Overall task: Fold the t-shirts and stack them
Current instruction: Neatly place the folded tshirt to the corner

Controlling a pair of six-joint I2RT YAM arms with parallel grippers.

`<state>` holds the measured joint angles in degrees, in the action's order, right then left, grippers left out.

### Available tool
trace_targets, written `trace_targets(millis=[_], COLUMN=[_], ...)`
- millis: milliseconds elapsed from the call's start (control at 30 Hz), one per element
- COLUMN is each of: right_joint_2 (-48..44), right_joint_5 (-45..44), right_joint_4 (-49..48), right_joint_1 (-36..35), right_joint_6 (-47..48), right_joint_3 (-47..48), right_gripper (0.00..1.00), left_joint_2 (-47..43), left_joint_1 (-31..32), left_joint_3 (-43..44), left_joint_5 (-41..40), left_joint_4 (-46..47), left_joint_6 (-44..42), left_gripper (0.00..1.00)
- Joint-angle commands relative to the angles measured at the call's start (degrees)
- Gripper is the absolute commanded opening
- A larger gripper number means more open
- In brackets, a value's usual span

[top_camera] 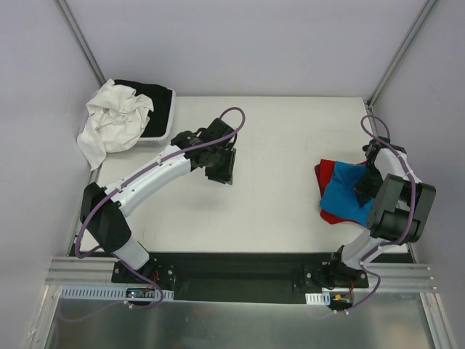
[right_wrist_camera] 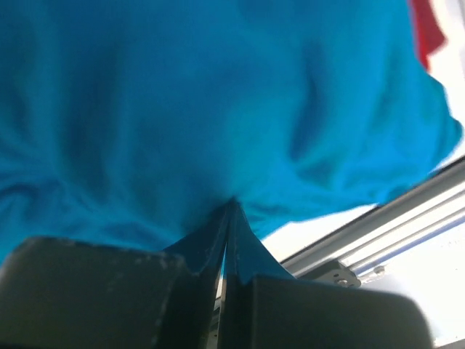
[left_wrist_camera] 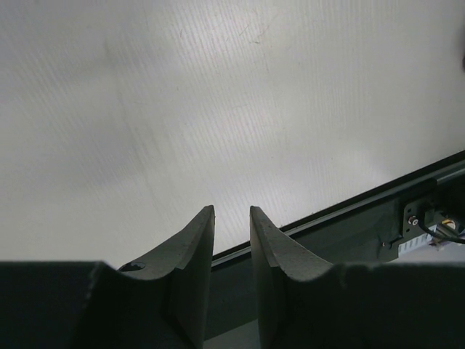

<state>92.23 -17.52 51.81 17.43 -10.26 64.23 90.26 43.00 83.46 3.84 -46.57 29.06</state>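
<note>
We see the right claw (right_wrist_camera: pixel 229 206) closed tight, its two fingers pinching a fold of the blue t-shirt (top_camera: pixel 341 200) right at their tips. The rest of that shirt spreads out ahead of the claw and fills nearly all of the wrist view in soft wrinkles. The red t-shirt (top_camera: pixel 328 171) lies under the blue one. Only its edge shows, peeking out beyond the claw and towards the middle of the tabletop (top_camera: pixel 283 138). Both shirts sit at the right edge of the tabletop, near the right arm, and the blue one looks rumpled rather than flat

The left claw (left_wrist_camera: pixel 232 217) stands narrow, with a slim gap between its fingers and nothing in it. It is over bare tabletop and faces back towards the near rail, well apart from both shirts, which lie off to its right. Away to its left, at the far corner, a crumpled white garment (top_camera: pixel 112 120) spills over the rim of a tray (top_camera: pixel 166 125), and a black garment (top_camera: pixel 154 93) lies in the tray just beyond it
</note>
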Motion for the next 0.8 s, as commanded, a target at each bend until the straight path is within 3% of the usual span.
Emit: trace_targets(millis=[0, 167, 500, 767], right_joint_2=[7.06, 13.14, 29.23, 33.81], right_joint_5=[2.05, 2.93, 6.09, 7.32], right_joint_4=[-1.62, -2.33, 2.85, 2.24], right_joint_1=[0.24, 0.24, 0.15, -0.82], right_joint_6=[-0.2, -0.81, -1.78, -2.92], right_joint_3=[3.27, 7.4, 30.77, 34.83], right_gripper=[0.01, 0.01, 0.01, 0.01], left_joint_2=[1.67, 1.85, 0.27, 1.06], left_joint_1=[-0.9, -2.13, -2.13, -2.14], left_joint_3=[3.37, 2.41, -2.07, -1.99], left_joint_5=[-0.41, -0.14, -0.14, 0.56], left_joint_4=[-0.63, -0.81, -0.89, -0.89], left_joint_6=[-1.55, -0.67, 2.67, 4.16], left_gripper=[0.26, 0.26, 0.26, 0.26])
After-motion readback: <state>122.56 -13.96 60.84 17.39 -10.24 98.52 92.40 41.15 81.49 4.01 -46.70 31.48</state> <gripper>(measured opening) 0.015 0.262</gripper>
